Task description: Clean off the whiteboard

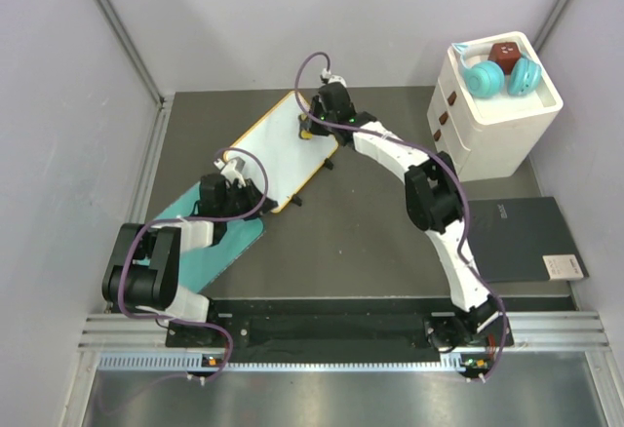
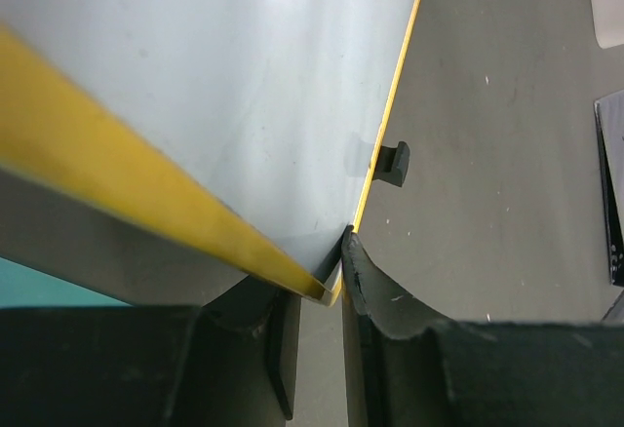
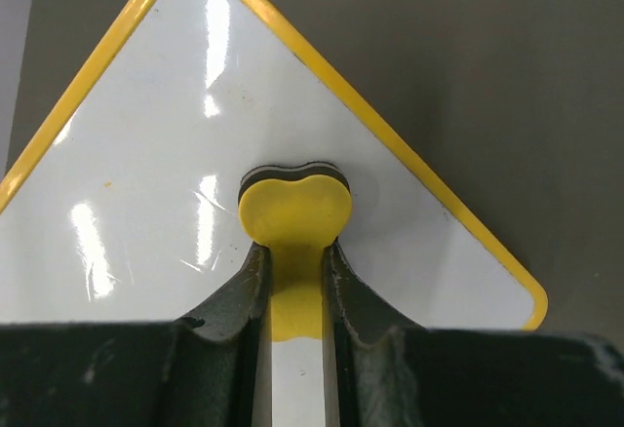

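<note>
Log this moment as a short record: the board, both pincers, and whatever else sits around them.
whiteboard: yellow rim, no writing visible
left pincer: shut on the whiteboard's near corner
right pincer: shut on a yellow eraser, held at the board near its far corner
teal mat: under the left arm, by the board's near end
dark notebook: right side of the table
white drawer unit: far right, teal headphones on top
</note>
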